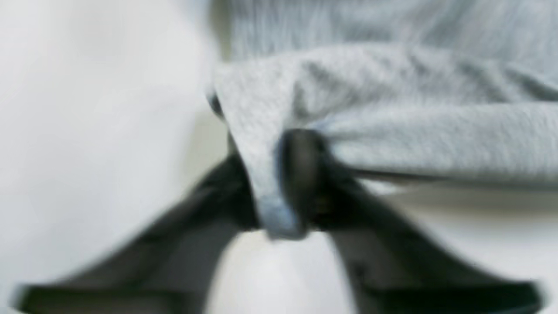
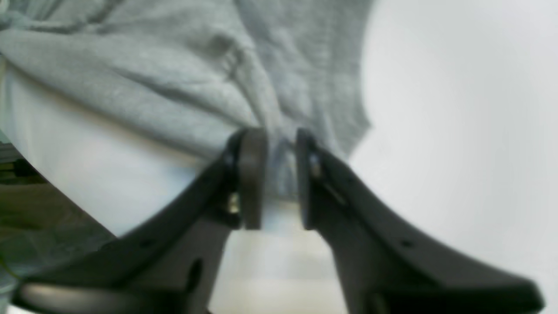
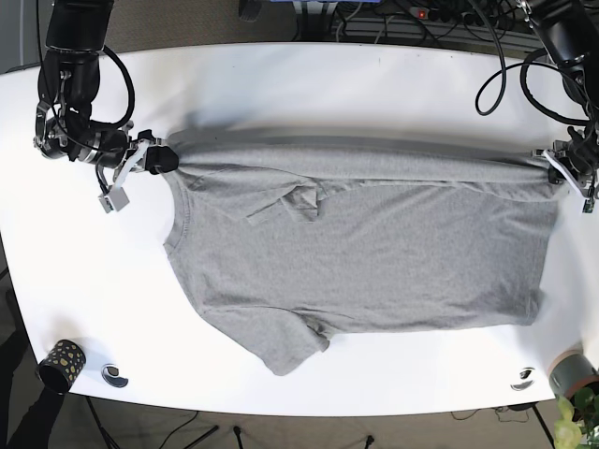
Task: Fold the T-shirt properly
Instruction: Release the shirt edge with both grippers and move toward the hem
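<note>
A grey T-shirt (image 3: 365, 253) lies spread on the white table (image 3: 281, 84), its far long edge lifted and pulled taut between both arms. My right gripper (image 3: 164, 157) at the left of the base view is starting to open on the shirt's shoulder corner; the right wrist view shows the fabric (image 2: 279, 165) between the two pads. My left gripper (image 3: 560, 168) at the right edge is starting to open on the hem corner; the left wrist view shows cloth (image 1: 392, 135) wrapped over one finger (image 1: 301, 174). One sleeve (image 3: 281, 341) lies flat at the near side, the other is folded onto the chest (image 3: 285, 201).
A small dark speckled cup (image 3: 61, 363) and a round item (image 3: 115, 375) sit at the table's near left corner. Another round item (image 3: 523, 378) and a pot with a plant (image 3: 573, 374) sit near the right corner. Cables (image 3: 393, 23) run behind the far edge.
</note>
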